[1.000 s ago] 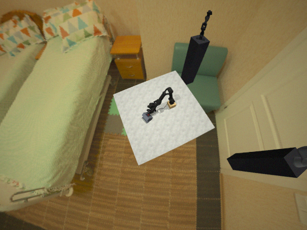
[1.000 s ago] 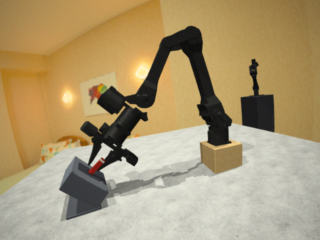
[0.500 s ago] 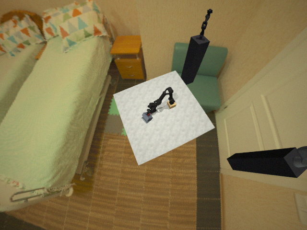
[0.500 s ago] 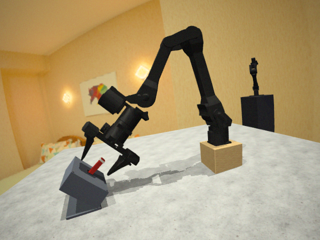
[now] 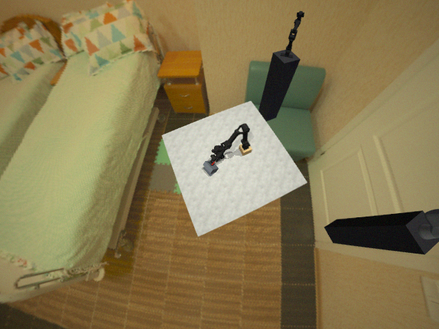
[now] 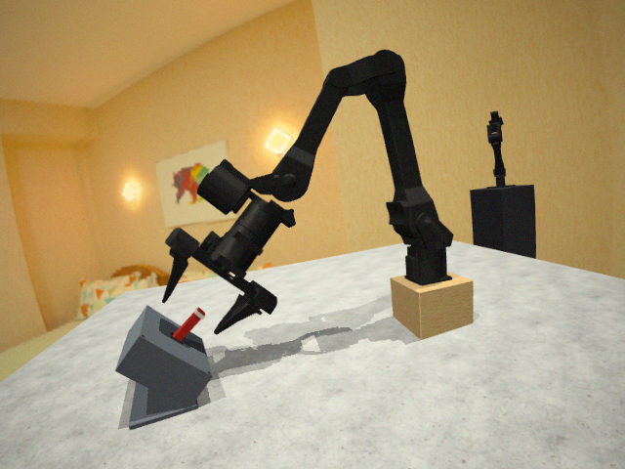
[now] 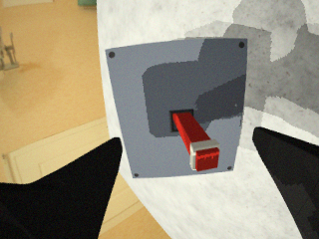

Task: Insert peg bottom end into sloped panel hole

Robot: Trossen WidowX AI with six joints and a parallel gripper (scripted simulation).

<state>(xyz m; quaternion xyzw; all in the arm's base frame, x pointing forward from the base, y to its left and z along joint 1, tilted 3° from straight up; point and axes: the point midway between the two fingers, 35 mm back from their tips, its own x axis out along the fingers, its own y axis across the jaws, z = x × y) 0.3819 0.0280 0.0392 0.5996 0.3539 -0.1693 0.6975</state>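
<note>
The red square peg (image 5: 212, 163) (image 6: 188, 324) (image 7: 191, 130), with a pale band near its top, stands with its bottom end in the square hole (image 7: 174, 127) of the grey sloped panel (image 5: 210, 168) (image 6: 164, 365) (image 7: 131, 115). Its upper part sticks out of the face. How deep its bottom end sits is hidden. My gripper (image 6: 190, 318) (image 7: 187, 138) is open wide and empty. Its fingers stand apart on either side of the peg's top end, clear of it.
The panel stands on the white table (image 5: 244, 187) (image 6: 403, 394). The arm's wooden base block (image 5: 245, 150) (image 6: 432, 308) is at the other end of the arm. A dark pedestal (image 5: 278, 85) (image 6: 503, 217) with another arm stands beyond the table.
</note>
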